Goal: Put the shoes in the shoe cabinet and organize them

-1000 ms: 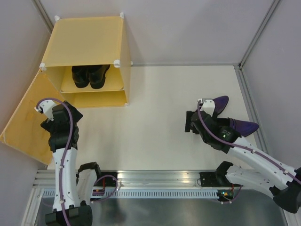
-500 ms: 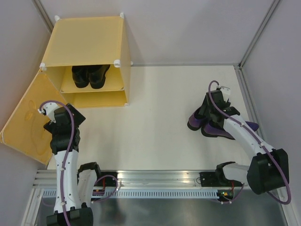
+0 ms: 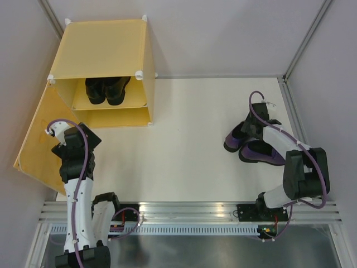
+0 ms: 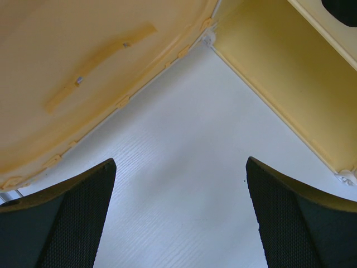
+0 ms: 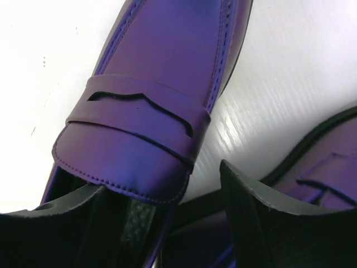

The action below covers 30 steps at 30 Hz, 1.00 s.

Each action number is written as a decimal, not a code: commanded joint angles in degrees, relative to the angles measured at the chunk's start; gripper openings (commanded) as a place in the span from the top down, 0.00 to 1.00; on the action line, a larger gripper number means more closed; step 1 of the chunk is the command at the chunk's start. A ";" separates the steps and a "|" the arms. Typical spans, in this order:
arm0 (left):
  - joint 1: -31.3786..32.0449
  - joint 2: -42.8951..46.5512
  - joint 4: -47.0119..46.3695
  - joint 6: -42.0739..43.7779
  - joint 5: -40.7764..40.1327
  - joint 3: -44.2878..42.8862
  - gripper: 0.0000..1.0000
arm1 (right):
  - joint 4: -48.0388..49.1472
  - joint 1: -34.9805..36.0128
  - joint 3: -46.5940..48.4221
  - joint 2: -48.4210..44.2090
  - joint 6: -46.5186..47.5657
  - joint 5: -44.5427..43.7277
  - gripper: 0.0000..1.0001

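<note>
Left arm (image 3: 75, 190): stretched away from its base along the left side of the table (image 3: 184, 123), wrist turned toward the open door (image 3: 36, 151) of the cabinet (image 3: 103, 50). Left tool (image 4: 178, 162): jaws wide apart, nothing between them. In the wrist view it hangs over bare table near the corner where door meets cabinet wall.

Right arm (image 3: 304, 170): folded sharply at the elbow, forearm doubled back, wrist pitched down over the purple pair at the right of the table. Right tool (image 5: 163, 176): jaws apart. One finger sits in the mouth of the purple loafer (image 5: 156, 84), under its strap. The other finger (image 5: 268, 223) is outside, in the gap before the second purple loafer (image 5: 329, 173). The shoe's side wall lies between them. No clamping is evident.

Cabinet: far left corner of the table, door swung out to the left. The black pair (image 3: 106, 89) stands side by side on the shelf (image 3: 111, 105) inside. The lower compartment's contents cannot be made out.

Purple pair: on the table, close together, well apart from the cabinet.
</note>
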State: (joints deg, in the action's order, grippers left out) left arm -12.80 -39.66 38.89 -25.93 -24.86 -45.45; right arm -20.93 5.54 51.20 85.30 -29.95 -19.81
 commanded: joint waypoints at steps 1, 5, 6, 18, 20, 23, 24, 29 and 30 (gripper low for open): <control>-0.39 0.55 -1.72 1.94 -0.62 0.28 0.00 | 5.54 -1.50 1.62 2.41 0.51 0.74 0.32; -0.39 0.37 -1.72 2.03 -0.98 0.19 0.00 | 6.42 -1.50 1.45 3.56 2.18 2.32 0.50; -0.39 0.37 -1.72 2.03 -1.06 0.19 0.00 | 6.60 -1.50 1.36 3.73 2.36 3.11 0.58; -1.18 0.20 -1.72 2.03 -1.50 0.36 0.00 | 4.85 11.48 -1.19 -3.90 3.77 5.93 0.99; -1.35 0.37 -1.72 1.94 -1.51 0.28 0.00 | 4.23 14.92 -2.06 -5.22 3.15 6.19 0.99; -1.62 0.46 -1.63 1.94 -1.77 0.36 0.00 | 2.65 21.51 -2.16 -6.81 2.62 6.63 0.99; -1.53 0.55 -1.63 1.94 -2.03 0.45 0.00 | 2.04 24.92 -1.90 -7.16 2.53 6.54 0.99; -2.14 0.81 -1.45 1.59 -3.09 0.54 0.00 | 1.24 37.24 1.61 -6.38 2.53 7.68 0.99; -2.14 0.81 -1.45 1.50 -3.26 0.45 0.00 | 1.07 41.53 2.58 -5.59 2.71 7.95 0.99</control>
State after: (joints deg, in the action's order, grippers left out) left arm -14.41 -39.59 38.89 -25.89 -26.37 -45.25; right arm -21.89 40.40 48.75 80.58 -26.33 -13.34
